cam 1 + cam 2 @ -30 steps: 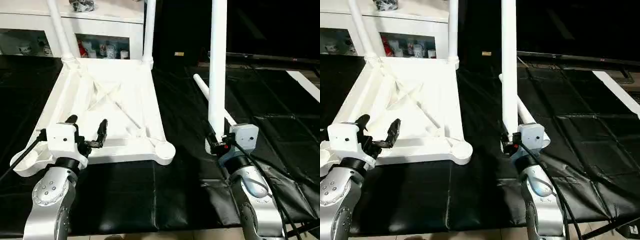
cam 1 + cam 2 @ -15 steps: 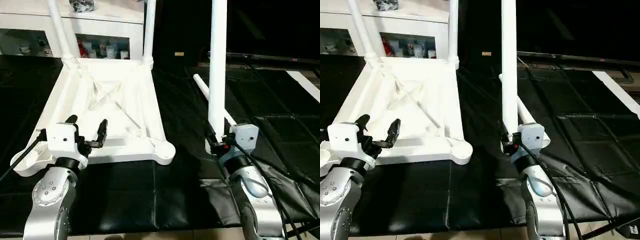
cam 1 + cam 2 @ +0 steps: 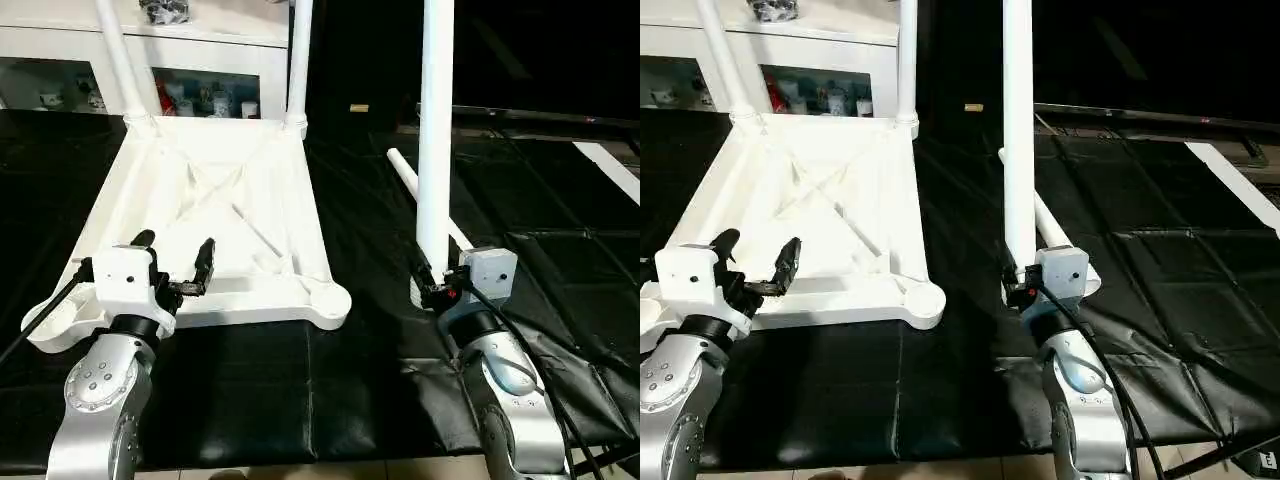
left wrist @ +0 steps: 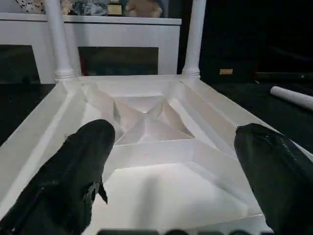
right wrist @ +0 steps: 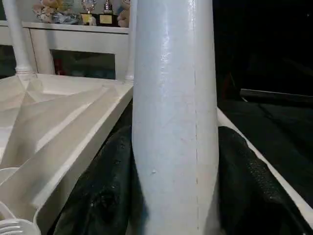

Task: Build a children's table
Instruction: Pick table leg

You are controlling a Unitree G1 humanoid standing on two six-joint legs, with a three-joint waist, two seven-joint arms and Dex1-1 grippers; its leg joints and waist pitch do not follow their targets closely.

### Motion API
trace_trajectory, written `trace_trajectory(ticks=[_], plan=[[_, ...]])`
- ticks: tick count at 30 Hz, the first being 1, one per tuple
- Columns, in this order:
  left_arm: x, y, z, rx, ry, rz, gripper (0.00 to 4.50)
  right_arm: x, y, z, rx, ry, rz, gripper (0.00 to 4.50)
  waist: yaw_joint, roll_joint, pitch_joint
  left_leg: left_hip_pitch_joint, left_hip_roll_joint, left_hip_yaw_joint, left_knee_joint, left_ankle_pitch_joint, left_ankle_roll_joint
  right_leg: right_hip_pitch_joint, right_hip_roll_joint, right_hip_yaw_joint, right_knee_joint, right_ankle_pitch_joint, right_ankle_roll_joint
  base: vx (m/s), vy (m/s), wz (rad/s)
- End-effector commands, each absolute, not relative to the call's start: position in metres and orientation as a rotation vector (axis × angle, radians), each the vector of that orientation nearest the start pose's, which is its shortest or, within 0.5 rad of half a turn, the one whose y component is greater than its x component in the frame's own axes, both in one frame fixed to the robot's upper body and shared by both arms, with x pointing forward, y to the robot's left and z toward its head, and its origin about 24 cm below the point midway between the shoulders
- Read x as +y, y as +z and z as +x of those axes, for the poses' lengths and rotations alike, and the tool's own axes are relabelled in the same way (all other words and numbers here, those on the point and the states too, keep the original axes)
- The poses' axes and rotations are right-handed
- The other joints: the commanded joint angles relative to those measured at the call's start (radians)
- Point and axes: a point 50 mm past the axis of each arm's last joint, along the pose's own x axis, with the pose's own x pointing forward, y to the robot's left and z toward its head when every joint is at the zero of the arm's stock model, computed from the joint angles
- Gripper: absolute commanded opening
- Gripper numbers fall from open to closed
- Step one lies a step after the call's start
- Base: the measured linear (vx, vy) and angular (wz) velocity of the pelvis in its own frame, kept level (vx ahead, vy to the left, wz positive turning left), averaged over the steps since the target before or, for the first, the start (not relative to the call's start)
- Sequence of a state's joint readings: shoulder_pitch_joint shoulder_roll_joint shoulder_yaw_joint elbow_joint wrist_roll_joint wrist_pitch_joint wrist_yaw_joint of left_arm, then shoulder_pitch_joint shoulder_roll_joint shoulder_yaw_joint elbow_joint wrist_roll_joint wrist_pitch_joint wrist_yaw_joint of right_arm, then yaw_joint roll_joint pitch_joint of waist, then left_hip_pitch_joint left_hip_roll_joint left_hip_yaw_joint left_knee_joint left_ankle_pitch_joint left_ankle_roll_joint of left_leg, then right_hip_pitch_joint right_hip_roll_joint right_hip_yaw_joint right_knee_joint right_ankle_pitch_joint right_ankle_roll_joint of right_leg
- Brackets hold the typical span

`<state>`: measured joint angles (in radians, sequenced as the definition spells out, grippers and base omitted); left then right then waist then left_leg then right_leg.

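Head views: the tabletop (image 3: 215, 215) lies ribbed side up on the black mat (image 3: 330, 390), two legs (image 3: 297, 60) standing in its far sockets, tops cut off. Right of the tabletop, the right gripper (image 3: 432, 285) clamps an upright leg (image 3: 435, 130); another leg (image 3: 405, 172) lies partly hidden behind it.

Left wrist view: the left gripper (image 4: 171, 161) hovers spread wide over the tabletop's near rim — touching nothing.

Right wrist view: both fingers (image 5: 105, 191) press the upright leg's sides.

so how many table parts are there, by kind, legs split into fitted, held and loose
tabletop: 1
legs fitted in the far corner sockets: 2 (far left leg, far right leg)
leg held upright in the right gripper: 1 (held leg)
leg lying loose on the black mat: 1 (loose leg)
total: 5 parts
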<state>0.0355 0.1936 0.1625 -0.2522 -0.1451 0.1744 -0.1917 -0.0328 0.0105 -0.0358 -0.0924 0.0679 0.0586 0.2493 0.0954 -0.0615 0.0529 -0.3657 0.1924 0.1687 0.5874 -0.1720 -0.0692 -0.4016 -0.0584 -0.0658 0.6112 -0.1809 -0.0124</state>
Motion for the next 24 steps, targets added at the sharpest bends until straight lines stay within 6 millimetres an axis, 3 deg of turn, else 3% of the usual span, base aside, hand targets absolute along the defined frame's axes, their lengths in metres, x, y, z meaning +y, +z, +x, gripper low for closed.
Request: trace_trajectory(ticks=[1,24], plan=[[0.209,0.0869,0.2411,-0.065,-0.058,0.072,4.5,-0.1428,0.0669,0.2604,-0.076,0.227,0.068,1.93,0.004,0.016,-0.053,0.013,0.034,-0.017,-0.078,-0.355,-0.015,0.033,-0.07,0.052,-0.087,-0.336,-0.056,0.0,0.0,0.0],[0.209,0.0869,0.2411,-0.065,-0.058,0.072,4.5,-0.1428,0.0669,0.2604,-0.076,0.227,0.068,1.93,0.006,0.016,-0.052,0.013,0.034,-0.016,-0.078,-0.353,-0.014,0.034,-0.07,0.051,-0.087,-0.336,-0.057,0.0,0.0,0.0]])
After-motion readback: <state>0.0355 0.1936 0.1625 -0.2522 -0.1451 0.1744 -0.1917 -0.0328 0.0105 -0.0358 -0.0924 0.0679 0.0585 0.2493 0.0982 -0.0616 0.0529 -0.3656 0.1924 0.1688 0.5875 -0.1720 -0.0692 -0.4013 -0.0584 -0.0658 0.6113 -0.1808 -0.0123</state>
